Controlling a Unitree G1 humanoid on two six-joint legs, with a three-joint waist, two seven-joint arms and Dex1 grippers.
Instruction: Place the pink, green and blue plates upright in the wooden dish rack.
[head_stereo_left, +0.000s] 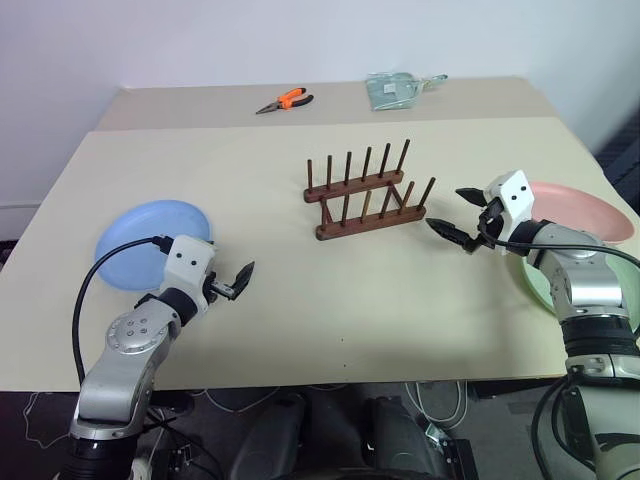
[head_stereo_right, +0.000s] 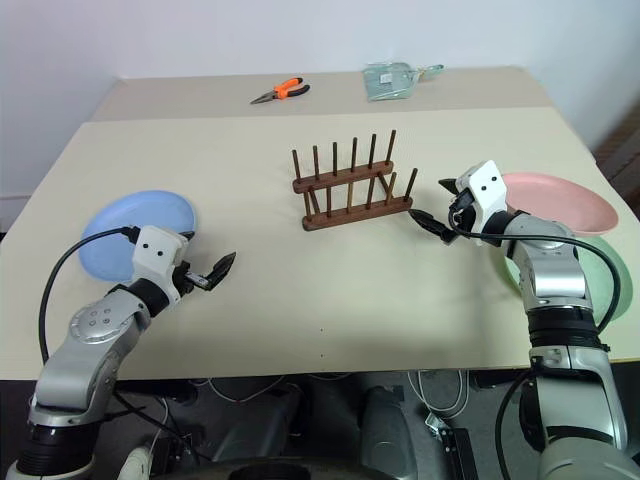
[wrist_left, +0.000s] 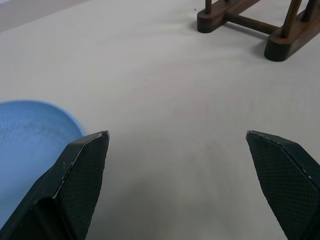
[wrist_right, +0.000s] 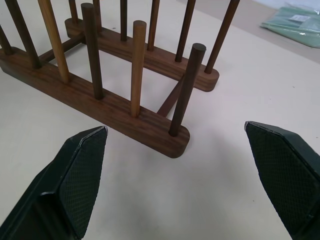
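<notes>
Dish rack empty; both end effectors released, nothing grasped.

The small dark brown wooden dish rack (head_stereo_left: 366, 194) stands at mid-counter on the beige counter (head_stereo_left: 300, 290), no plate between its pegs. The round blue plate (head_stereo_left: 150, 243) lies flat beside the left end effector (head_stereo_left: 238, 280). The round pink plate (head_stereo_left: 585, 211) and the green plate (head_stereo_right: 600, 270) lie flat at the right edge, behind the right end effector (head_stereo_left: 452, 220), which is near the rack's end.
</notes>
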